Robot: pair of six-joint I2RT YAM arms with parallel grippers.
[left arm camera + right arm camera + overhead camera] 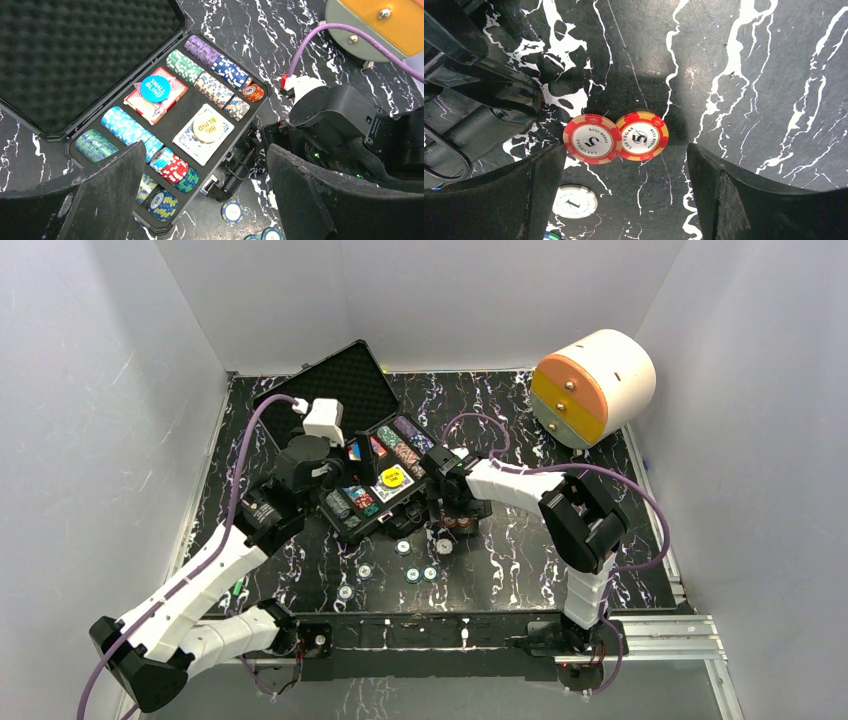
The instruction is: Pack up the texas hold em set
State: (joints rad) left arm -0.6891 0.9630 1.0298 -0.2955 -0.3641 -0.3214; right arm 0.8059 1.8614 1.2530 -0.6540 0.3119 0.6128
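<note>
The black case lies open at mid-table, foam lid tipped back. Its tray holds rows of poker chips, a red card deck under a blue button and a blue-white deck under a yellow button. My left gripper hangs open over the tray's back-left edge, holding nothing. My right gripper is open just above the table beside the case handle. Two red chips lie side by side just beyond its fingertips. A white chip lies by its left finger.
Several loose chips lie on the marble table in front of the case. A big white cylinder with orange-yellow drawers lies at the back right. White walls close in three sides. The two wrists are on opposite sides of the case.
</note>
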